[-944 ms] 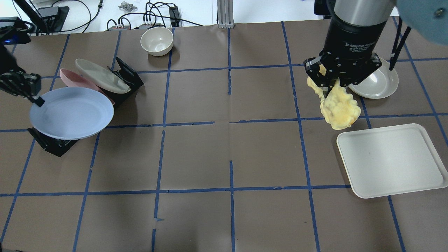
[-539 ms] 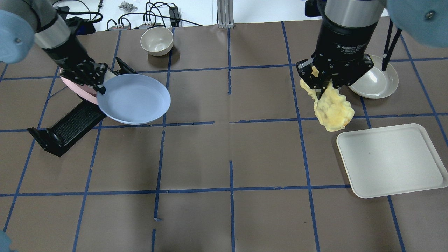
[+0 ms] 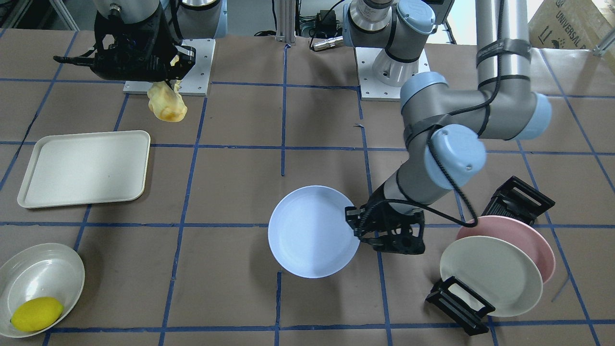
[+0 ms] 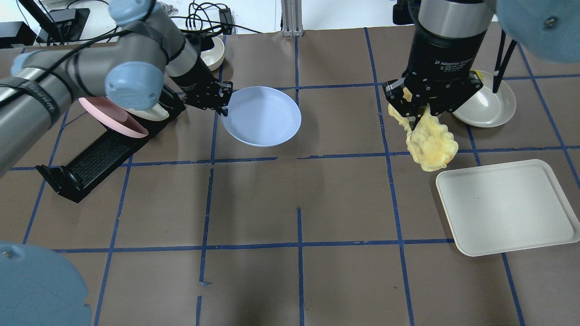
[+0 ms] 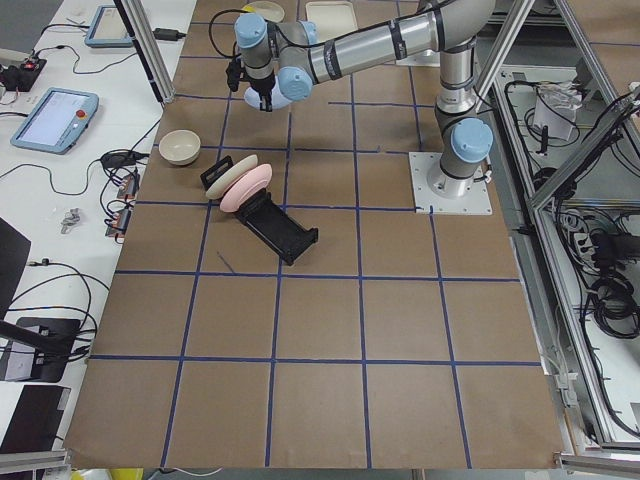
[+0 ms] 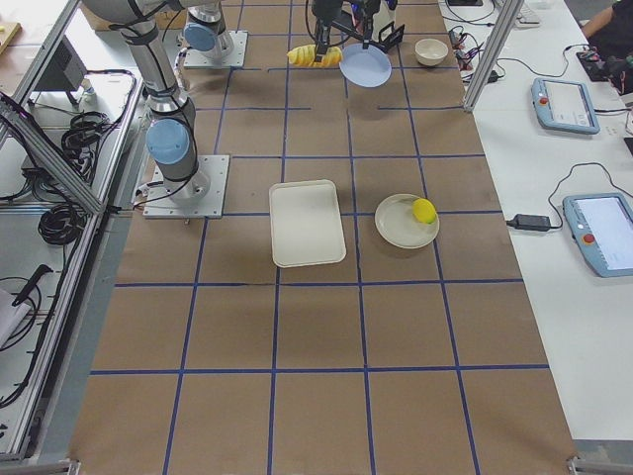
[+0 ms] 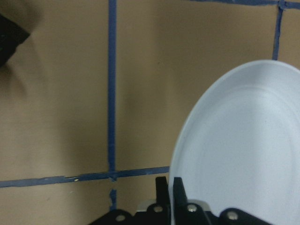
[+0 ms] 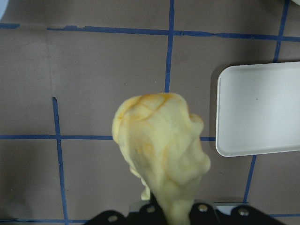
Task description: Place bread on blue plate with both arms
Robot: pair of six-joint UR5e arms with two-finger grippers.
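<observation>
- My left gripper (image 4: pixel 216 100) is clamped on the near rim of the round pale lavender-blue plate (image 4: pixel 265 118). The left wrist view shows a finger on each face of the rim.
- My right gripper (image 4: pixel 419 115) is pinched on the upper end of the elongated, bumpy pale-yellow bread loaf (image 4: pixel 430 141), which hangs below the jaws with its browned tip downward.
- Within the last second the plate has swung from over the black slotted dish rack (image 4: pixel 90 167) to the middle of the table. The bread has only drifted slightly inward.
- I take this as the plate being brought to meet the loaf. They are still well apart, so the placing is not yet done.
- The plate's shadow suggests it is held clear of the surface.
- A pink plate (image 4: pixel 113 118) and an off-white plate (image 3: pixel 490 276) lean in the rack.
- A white rectangular tray (image 4: pixel 507 206) lies near the bread, and a smooth yellow lemon (image 3: pixel 36 313) rests in a shallow off-white dish (image 3: pixel 48 269).
- The table is brown paper gridded with blue tape (image 4: pixel 299 280). White benches with cables and teach pendants flank it.
</observation>
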